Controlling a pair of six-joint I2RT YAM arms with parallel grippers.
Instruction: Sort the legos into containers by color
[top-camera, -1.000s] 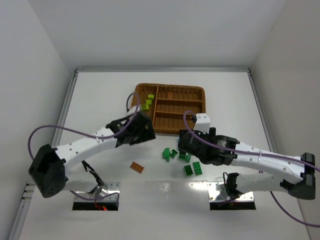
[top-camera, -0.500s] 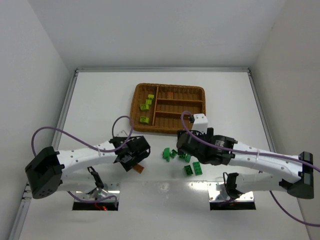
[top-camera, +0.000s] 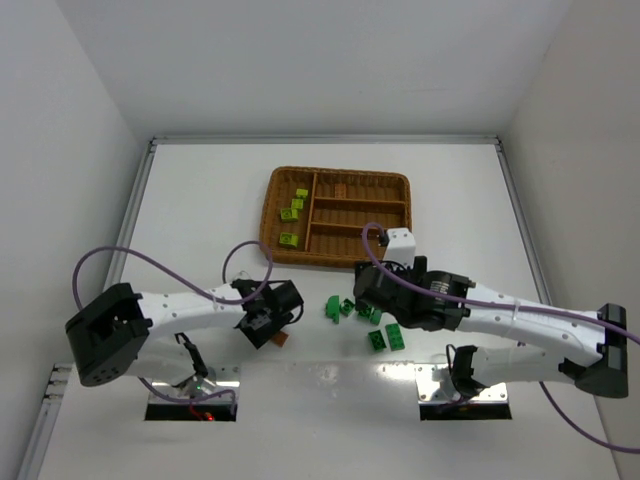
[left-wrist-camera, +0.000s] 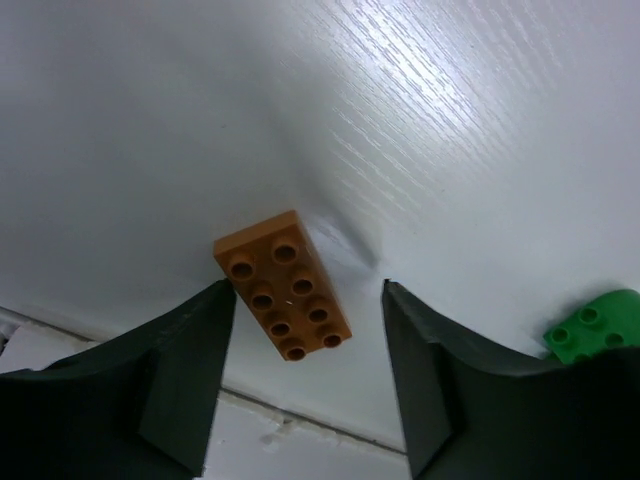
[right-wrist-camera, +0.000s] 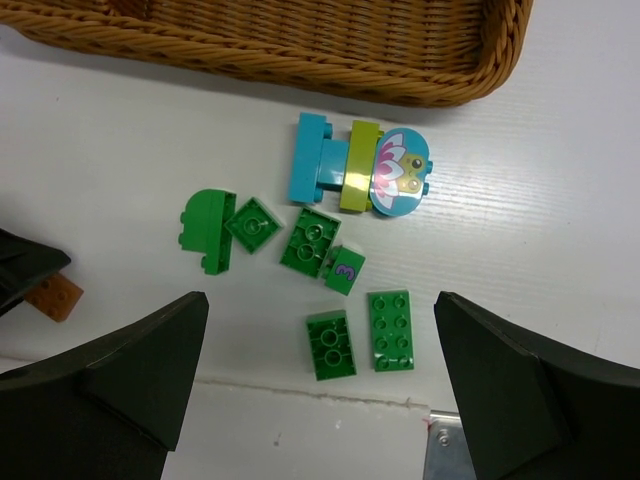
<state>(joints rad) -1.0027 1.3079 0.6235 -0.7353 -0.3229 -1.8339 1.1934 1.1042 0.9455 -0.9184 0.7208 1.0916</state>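
Observation:
An orange-brown lego (left-wrist-camera: 285, 285) lies studs-up on the white table. My left gripper (left-wrist-camera: 307, 298) is open and low over it, one finger on each side; the left finger (left-wrist-camera: 185, 365) is close to the brick, the right one stands apart. In the top view this lego (top-camera: 284, 339) peeks out beside the left gripper (top-camera: 272, 320). My right gripper (right-wrist-camera: 320, 305) hangs wide open and empty above several dark green legos (right-wrist-camera: 330, 343). A cyan brick (right-wrist-camera: 312, 157), a lime-yellow one (right-wrist-camera: 360, 165) and a rounded cyan piece (right-wrist-camera: 400, 172) lie by the wicker tray (right-wrist-camera: 300, 50).
The wicker tray (top-camera: 268, 215) sits at the table's middle back. Lime-yellow legos (top-camera: 297, 203) lie in its wide left section, and an orange-brown one (top-camera: 340, 190) in a narrow one. A green lego (left-wrist-camera: 595, 325) lies right of the left gripper. White walls enclose the table.
My left gripper has come away from the tray, down to the orange-brown lego near the front, and its jaws have narrowed. The right arm has hardly moved.

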